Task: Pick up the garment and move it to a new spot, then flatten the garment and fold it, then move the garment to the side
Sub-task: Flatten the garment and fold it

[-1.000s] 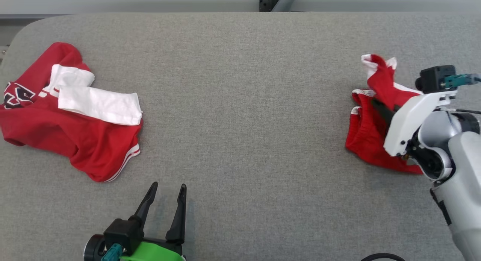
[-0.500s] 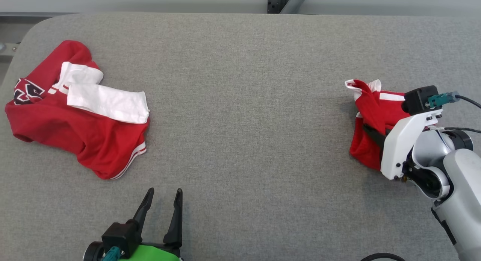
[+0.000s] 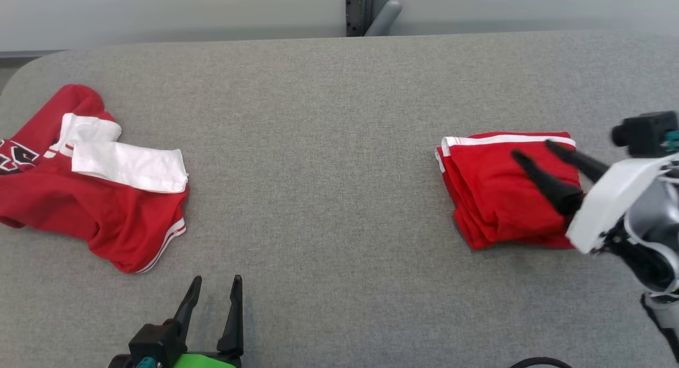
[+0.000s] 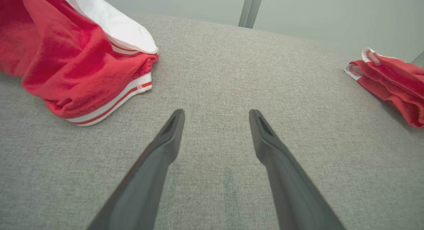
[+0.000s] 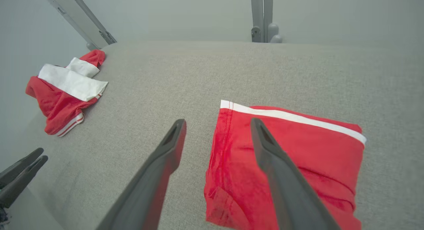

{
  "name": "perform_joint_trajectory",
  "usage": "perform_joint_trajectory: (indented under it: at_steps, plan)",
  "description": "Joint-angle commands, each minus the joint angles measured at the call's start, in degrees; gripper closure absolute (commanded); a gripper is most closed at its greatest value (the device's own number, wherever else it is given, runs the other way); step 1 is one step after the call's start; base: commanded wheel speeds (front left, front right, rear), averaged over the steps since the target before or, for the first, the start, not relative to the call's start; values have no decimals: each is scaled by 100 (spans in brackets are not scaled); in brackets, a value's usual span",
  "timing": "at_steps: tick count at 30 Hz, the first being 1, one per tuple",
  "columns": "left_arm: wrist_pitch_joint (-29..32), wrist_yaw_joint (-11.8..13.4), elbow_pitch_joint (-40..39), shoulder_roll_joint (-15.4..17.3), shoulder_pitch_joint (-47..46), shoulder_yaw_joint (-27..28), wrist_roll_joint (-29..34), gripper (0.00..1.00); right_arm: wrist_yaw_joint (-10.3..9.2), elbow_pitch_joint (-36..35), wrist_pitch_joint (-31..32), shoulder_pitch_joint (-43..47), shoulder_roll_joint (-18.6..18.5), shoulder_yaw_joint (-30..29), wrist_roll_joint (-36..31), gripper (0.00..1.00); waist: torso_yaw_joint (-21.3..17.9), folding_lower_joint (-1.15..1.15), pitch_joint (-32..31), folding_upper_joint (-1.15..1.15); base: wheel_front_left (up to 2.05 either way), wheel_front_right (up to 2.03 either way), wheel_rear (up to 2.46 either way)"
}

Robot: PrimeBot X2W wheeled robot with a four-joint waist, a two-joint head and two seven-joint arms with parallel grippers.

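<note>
Two reds: folded garment [image 3: 490,198] at 3 o'clock, crumpled jersey [image 3: 106,214] at 9
Right jaws: apart above garment, moving fast there
Left jaws: apart, idle, 7 o'clock

A wide table [image 3: 329,145] covered in grey woven fabric, its far left corner rounded, stood before a plain pale wall [image 3: 159,7]. A grey metal post [image 3: 356,10] rose behind its far edge, a slanted strut [image 5: 82,23] beyond that corner; light fell soft and even

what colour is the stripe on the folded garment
White, on the red folded garment; right wrist view shows it best.
</note>
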Motion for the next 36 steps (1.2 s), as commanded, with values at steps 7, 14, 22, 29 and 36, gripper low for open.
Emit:
perform_joint_trajectory:
  at_steps: [7, 14, 22, 29, 36]
  plan:
    - [-20, -124, -14, -81, -35, -51, 138, 0, -1, 833, -1167, 72, 141, -955, -1525, 100, -44, 0, 255, 0, 0, 0, 0]
    - [-20, -204, 44, -112, -264, -153, 225, 0, -5, 2330, -2169, -317, 621, -645, -2374, 100, 115, 0, 401, 0, 0, 0, 0]
    - [-20, -158, 73, -211, -103, -61, 210, 0, -6, 3091, -3115, 133, 839, -539, -2294, 100, 349, 0, 292, 0, 0, 0, 0]
    - [-20, -181, 52, -275, 104, 1, 256, 0, -6, 3026, -3345, 833, 1229, -520, -1974, 100, 232, 0, 169, 0, 0, 0, 0]
    - [-20, -208, 63, -283, 80, 51, 320, 0, -6, 3145, -3410, 882, 1546, -497, -1964, 100, 54, 0, 163, 0, 0, 0, 0]
